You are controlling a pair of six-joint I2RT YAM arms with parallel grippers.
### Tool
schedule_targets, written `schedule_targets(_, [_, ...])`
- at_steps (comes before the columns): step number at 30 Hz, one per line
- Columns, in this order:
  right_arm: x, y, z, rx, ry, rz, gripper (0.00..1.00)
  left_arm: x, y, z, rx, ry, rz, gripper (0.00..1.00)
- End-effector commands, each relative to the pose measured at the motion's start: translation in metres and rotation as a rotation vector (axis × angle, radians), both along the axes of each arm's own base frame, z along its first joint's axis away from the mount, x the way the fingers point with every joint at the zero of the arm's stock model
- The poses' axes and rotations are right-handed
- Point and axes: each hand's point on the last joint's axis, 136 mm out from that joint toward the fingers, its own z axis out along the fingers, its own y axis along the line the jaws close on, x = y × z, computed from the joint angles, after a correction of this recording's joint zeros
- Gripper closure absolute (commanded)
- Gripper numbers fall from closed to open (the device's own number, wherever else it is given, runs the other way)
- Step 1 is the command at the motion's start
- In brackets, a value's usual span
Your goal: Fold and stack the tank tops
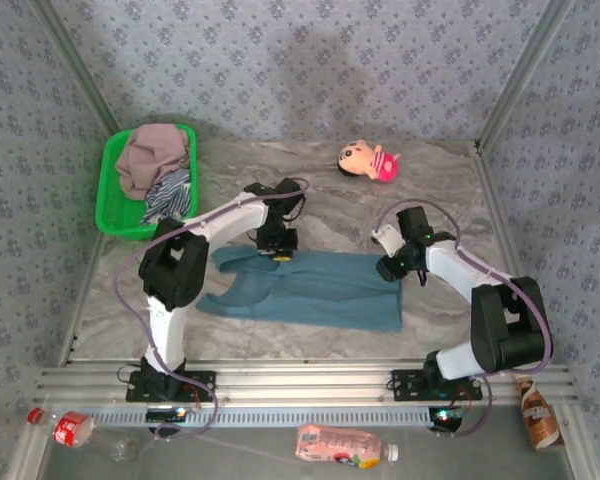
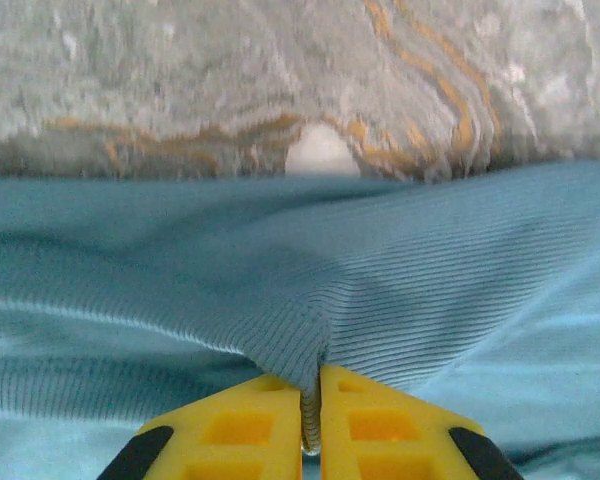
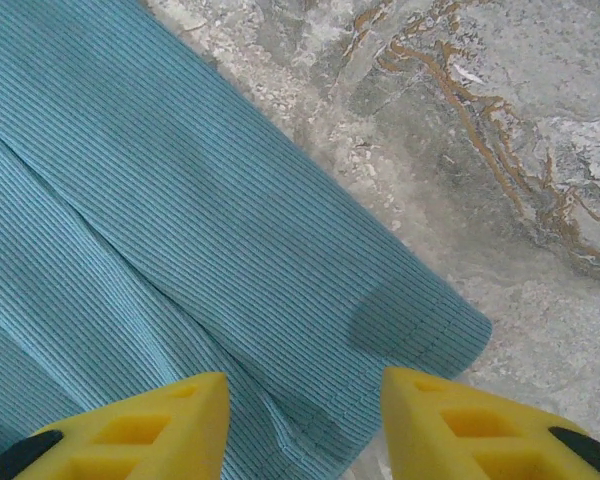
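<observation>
Teal tank top (image 1: 320, 290) lies on marbled table (image 1: 440, 200) between patterned walls (image 1: 330, 60).

Teal tank top (image 1: 320, 290): the soft cloth is showing a fine ribbed knit, matt throughout. Table (image 1: 450, 200) is presenting a smooth, marble-veined surface with a faint sheen. Basket (image 1: 108, 195) is appearing as glossy green plastic, frame rails (image 1: 310, 385) as ribbed bare metal. Fingers (image 2: 242, 428) of the left gripper (image 2: 311, 395) are showing matt yellow moulded plastic.
</observation>
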Motion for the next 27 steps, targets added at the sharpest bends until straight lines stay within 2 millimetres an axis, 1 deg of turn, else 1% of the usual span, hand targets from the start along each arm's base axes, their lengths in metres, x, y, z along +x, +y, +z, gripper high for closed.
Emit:
schedule_targets(1, [-0.012,-0.004,-0.013,-0.04,0.06,-0.01,0.54,-0.029,0.005,0.007,0.003,0.076,0.006,0.89])
schedule_targets(5, [-0.017,-0.01,-0.019,-0.09,0.097,-0.013,0.54,-0.039,0.012,-0.017,0.023,0.126,0.01,0.87])
schedule_targets(9, [-0.023,-0.015,-0.024,-0.137,0.134,-0.015,0.54,-0.036,0.013,-0.035,0.05,0.153,-0.013,0.85])
schedule_targets(10, [-0.025,-0.016,-0.025,-0.145,0.142,-0.015,0.54,-0.036,0.015,-0.039,0.057,0.158,-0.016,0.82])
schedule_targets(12, [-0.026,-0.017,-0.023,-0.153,0.141,-0.01,0.54,-0.035,0.019,-0.041,0.081,0.161,-0.023,0.74])
schedule_targets(15, [-0.024,-0.013,-0.015,-0.14,0.134,0.006,0.54,-0.034,0.029,-0.035,0.098,0.157,-0.023,0.67])
schedule_targets(18, [-0.015,0.004,0.007,-0.051,0.052,0.06,0.54,-0.035,0.045,-0.025,0.114,0.15,-0.005,0.6])
schedule_targets(20, [-0.003,0.016,0.021,0.021,-0.015,0.053,0.54,-0.034,0.051,-0.011,0.097,0.131,0.012,0.55])
schedule_targets(22, [0.003,0.023,0.022,0.045,-0.021,0.069,0.54,-0.033,0.056,0.001,0.088,0.121,0.023,0.5])
schedule_targets(24, [0.007,0.029,0.016,0.026,-0.009,0.11,0.54,-0.031,0.058,0.011,0.079,0.104,0.033,0.49])
schedule_targets(25, [0.009,0.032,0.012,0.005,-0.007,0.136,0.54,-0.03,0.06,0.013,0.08,0.099,0.041,0.49])
schedule_targets(27, [0.016,0.039,0.011,-0.002,-0.02,0.167,0.55,-0.028,0.07,0.012,0.099,0.1,0.059,0.49])
